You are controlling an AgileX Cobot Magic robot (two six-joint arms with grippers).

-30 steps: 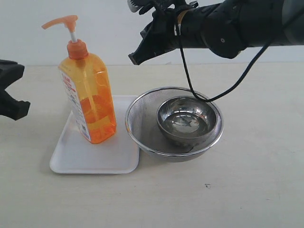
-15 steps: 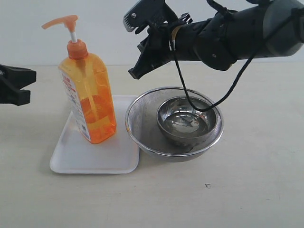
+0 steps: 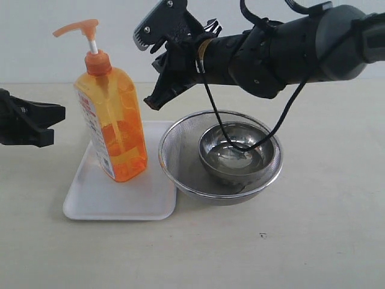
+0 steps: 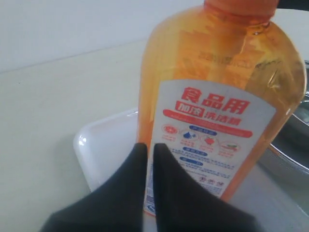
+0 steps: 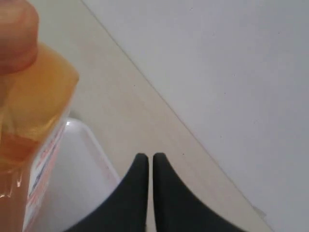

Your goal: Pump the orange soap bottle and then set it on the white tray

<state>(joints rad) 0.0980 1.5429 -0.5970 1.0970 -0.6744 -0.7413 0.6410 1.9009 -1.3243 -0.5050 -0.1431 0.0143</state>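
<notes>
The orange soap bottle (image 3: 112, 129) stands upright on the white tray (image 3: 126, 201), its pump head (image 3: 77, 28) raised on the white stem. My left gripper (image 3: 59, 123) hovers left of the bottle, apart from it. In the left wrist view its fingers (image 4: 148, 146) stand shut and empty, pointing at the bottle's label (image 4: 212, 130), with the tray (image 4: 104, 145) underneath. My right gripper (image 3: 149, 103) hangs shut and empty just right of the bottle's shoulder, above the tray's far edge. The right wrist view shows its closed tips (image 5: 147, 155) beside the bottle (image 5: 29, 111) and the tray (image 5: 82, 179).
A round steel mesh strainer (image 3: 180, 180) holding a metal bowl (image 3: 237, 150) sits directly right of the tray, touching it. The right arm's black cable (image 3: 210, 108) droops in front of the bowl. Bare beige tabletop (image 3: 271, 241) lies in front and to the right.
The right arm has swung left and lower, bringing its shut gripper close to the bottle. The left gripper has slid right toward the bottle. The bottle has not moved.
</notes>
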